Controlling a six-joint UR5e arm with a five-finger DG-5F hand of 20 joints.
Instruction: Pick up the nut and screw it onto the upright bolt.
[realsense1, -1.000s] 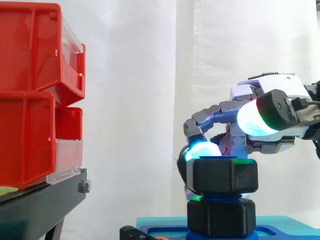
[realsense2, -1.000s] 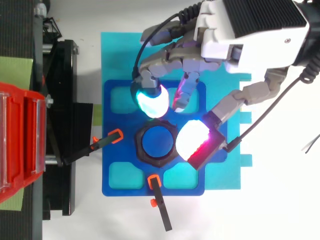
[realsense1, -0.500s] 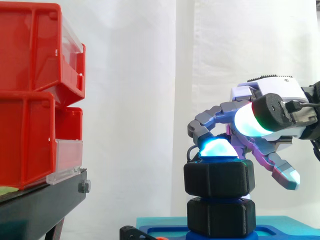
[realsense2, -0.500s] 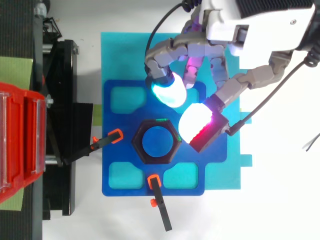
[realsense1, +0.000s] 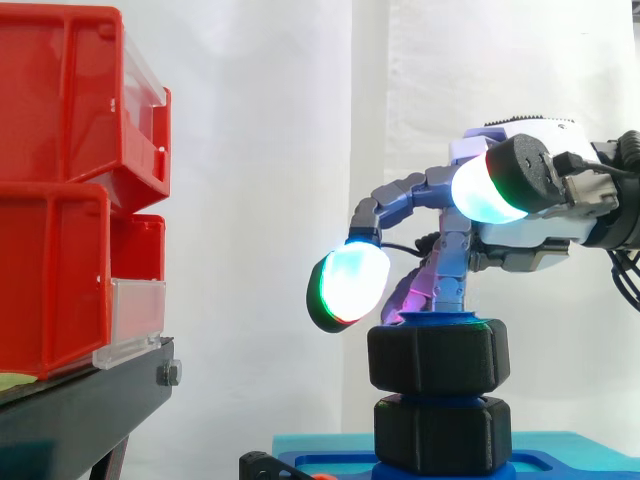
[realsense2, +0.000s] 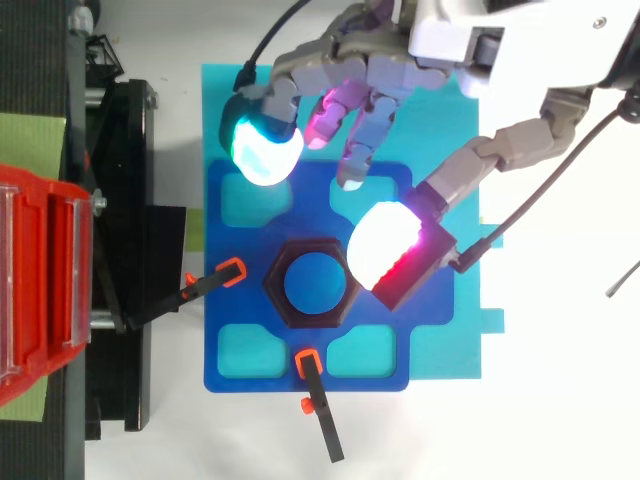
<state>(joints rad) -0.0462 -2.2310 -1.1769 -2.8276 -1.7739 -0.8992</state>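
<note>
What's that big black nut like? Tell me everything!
The nut is chunky, black and six-sided, matte like plastic, with a round hole filled by the blue bolt. It sits level on the bolt, just above a second black hexagonal piece. The hand hovers over it; contact is unclear.

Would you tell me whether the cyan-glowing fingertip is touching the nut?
Apart: the top view shows bare blue plate between the fingertip and the nut.

White-cased hand (realsense2: 520, 40) with grey segmented fingers (realsense2: 330, 65), black-backed pads (realsense2: 262, 150) glowing cyan-green and white-red.
</note>
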